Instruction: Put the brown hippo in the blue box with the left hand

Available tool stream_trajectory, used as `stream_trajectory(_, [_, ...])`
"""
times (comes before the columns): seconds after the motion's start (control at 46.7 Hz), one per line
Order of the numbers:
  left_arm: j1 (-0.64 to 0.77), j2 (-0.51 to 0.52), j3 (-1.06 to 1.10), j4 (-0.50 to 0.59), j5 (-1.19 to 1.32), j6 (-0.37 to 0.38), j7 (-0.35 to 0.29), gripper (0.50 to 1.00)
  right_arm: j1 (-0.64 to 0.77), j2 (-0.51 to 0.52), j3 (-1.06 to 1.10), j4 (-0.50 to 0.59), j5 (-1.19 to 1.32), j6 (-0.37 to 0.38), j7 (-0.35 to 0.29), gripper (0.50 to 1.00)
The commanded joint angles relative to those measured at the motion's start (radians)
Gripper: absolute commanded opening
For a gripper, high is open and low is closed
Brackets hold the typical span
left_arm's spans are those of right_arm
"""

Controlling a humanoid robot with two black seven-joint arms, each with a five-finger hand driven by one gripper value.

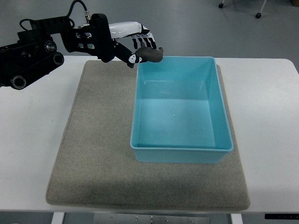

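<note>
up at the far left corner of the blue box [180,109], the left hand [133,39] grips the brown hippo [148,54], fingers curled around it. the hippo hangs over the box's far rim, just at the corner. the box sits on a grey mat [98,144] on the white table [268,116].

looks like lab or robot test room. plain white table [28,140] with grey mat [98,154] laid as work area, single blue box [182,151] staged on it. smooth pale grey floor [187,23] beyond table. caster wheels [258,15] of rolling furniture or equipment at top right. black robot arm [32,51] with exposed cabling over table edge. no domestic furnishings.
</note>
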Motion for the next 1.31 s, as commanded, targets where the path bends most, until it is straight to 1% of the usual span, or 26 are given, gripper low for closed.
stream_trajectory(0.0, [0.002,-0.035,0.011,-0.021,0.003,-0.003,0.0,0.5,0.0,0.0,-0.001,0.0,0.0,0.0,0.0,0.936])
stream_trajectory(0.128, [0.014,-0.081,0.023,-0.026,0.032,-0.01,0.0,0.5,0.0,0.0,-0.001,0.0,0.0,0.0,0.0,0.936])
stream_trajectory(0.3, [0.02,-0.146,0.106,-0.023,0.069,0.0,0.0,0.5,0.0,0.0,-0.001,0.0,0.0,0.0,0.0,0.936])
stream_trajectory(0.471, [0.052,-0.169,0.143,-0.015,0.069,0.01,0.0,0.5,0.0,0.0,-0.001,0.0,0.0,0.0,0.0,0.936])
stream_trajectory(0.856, [0.072,-0.172,0.176,0.0,0.066,0.018,-0.002,0.5,0.0,0.0,-0.001,0.0,0.0,0.0,0.0,0.936])
stream_trajectory(0.877, [0.072,-0.172,0.176,0.0,0.064,0.02,-0.002,0.559,0.0,0.0,-0.001,0.0,0.0,0.0,0.0,0.936])
stream_trajectory(0.942, [0.074,-0.172,0.176,-0.001,0.055,0.038,-0.002,0.702,0.0,0.0,-0.001,-0.002,0.0,0.0,0.0,0.936])
stream_trajectory(0.963, [0.074,-0.172,0.176,0.0,0.053,0.046,-0.002,0.758,0.0,0.0,0.001,0.0,0.0,0.0,0.0,0.936])
stream_trajectory(1.027, [0.075,-0.172,0.176,-0.001,0.047,0.061,-0.002,0.88,0.0,0.0,-0.001,0.0,0.0,0.0,0.0,0.936])
stream_trajectory(1.07, [0.078,-0.172,0.176,0.0,0.046,0.064,-0.002,0.923,0.0,0.0,-0.001,0.0,0.0,0.0,0.0,0.936])
stream_trajectory(1.134, [0.083,-0.172,0.176,-0.001,0.044,0.064,-0.003,0.964,0.0,0.0,-0.001,0.0,0.0,0.0,0.0,0.936])
stream_trajectory(1.22, [0.084,-0.172,0.176,-0.003,0.044,0.064,-0.003,0.969,0.0,0.0,-0.001,0.0,0.0,0.0,0.0,0.936])
stream_trajectory(1.284, [0.084,-0.172,0.175,-0.003,0.043,0.064,-0.003,0.992,0.0,0.0,0.001,0.0,0.0,0.0,0.0,0.936])
